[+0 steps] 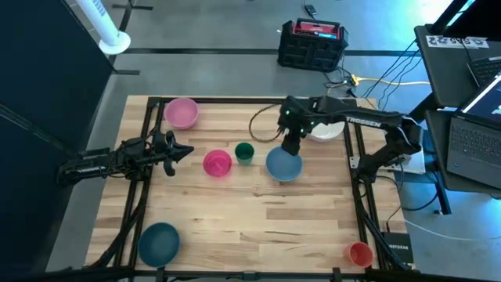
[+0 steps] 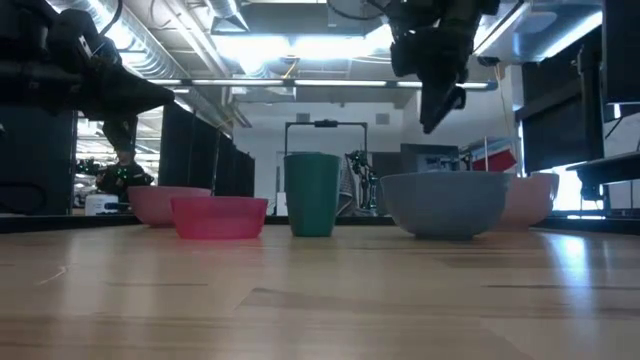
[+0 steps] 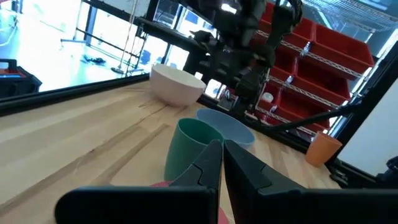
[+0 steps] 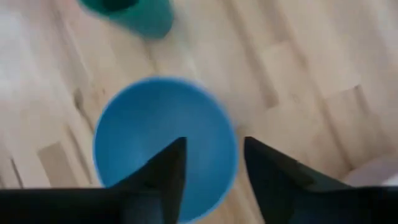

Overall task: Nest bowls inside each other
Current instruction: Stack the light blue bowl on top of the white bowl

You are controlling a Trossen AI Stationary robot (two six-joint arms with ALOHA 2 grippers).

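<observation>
The right pincer (image 1: 291, 149) points down with its fingers (image 4: 163, 174) spread apart. The left pincer (image 1: 178, 150) waits at the side, fingers pressed together.

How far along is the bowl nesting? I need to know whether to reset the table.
Nothing is nested yet. The right hand, fingers open, hangs over the blue bowl, which sits alone. The hot pink bowl, pale pink bowl, white bowl and teal cup all stand apart.
</observation>
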